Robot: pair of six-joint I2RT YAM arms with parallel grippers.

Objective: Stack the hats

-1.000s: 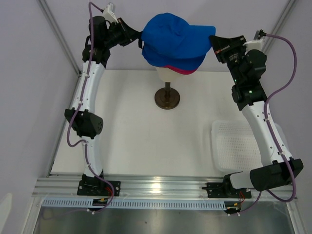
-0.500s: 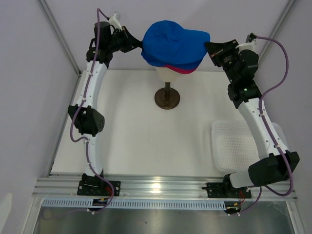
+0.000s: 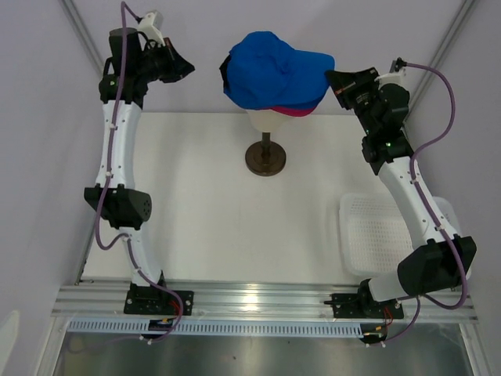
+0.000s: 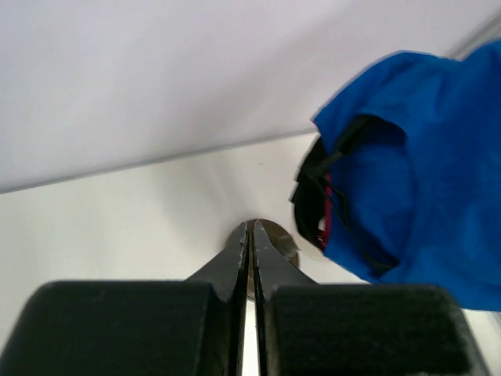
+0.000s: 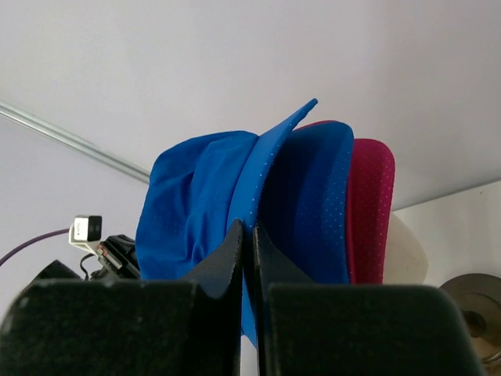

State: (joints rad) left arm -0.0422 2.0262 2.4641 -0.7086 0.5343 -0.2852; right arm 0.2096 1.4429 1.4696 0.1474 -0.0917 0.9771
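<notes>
Left fingers [image 4: 237,262] withdrew, shut empty, while right fingers [image 5: 232,251] pinched the likely stiffer brim of the soft, light royal-blue fabric cap [image 3: 270,66] on the cream mannequin head [image 3: 266,121] at the bench's [image 3: 203,196] far edge.

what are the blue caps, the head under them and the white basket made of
Blue caps: soft matte fabric, it seems; the crown creases and the brims show fine dots.
Mannequin head: smooth cream, perhaps plastic or foam; too little shows.
White mesh basket: likely plastic, from its even grid of small holes.
</notes>
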